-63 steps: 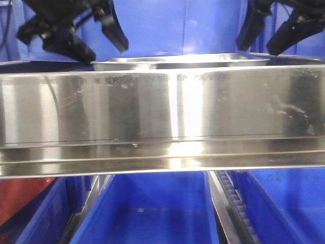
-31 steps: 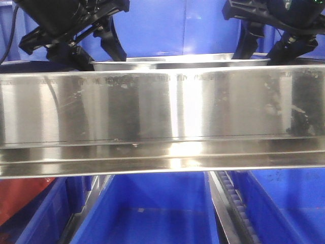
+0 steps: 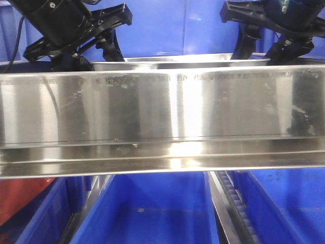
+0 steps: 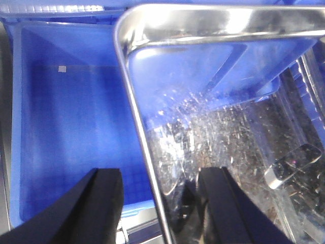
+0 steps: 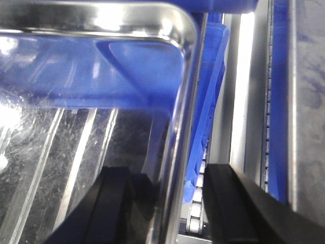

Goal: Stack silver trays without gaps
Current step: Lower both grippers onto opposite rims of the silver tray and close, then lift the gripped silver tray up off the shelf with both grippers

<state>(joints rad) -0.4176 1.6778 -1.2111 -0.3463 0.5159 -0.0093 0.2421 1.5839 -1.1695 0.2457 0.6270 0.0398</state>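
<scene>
The step in hand looks like gripping the silver tray [image 4: 218, 117] by its two ends. The left gripper [image 4: 160, 195] is standing spread, the tray's rim passing between its fingers, with a blue bin [image 4: 66, 127] outside them. The right gripper [image 5: 175, 201] is straddling the opposite rim, equally spread. Next, both probably need closing squarely and together.

Warehouse: blue bins [image 3: 152, 213], roller racks [image 3: 236, 208].
</scene>
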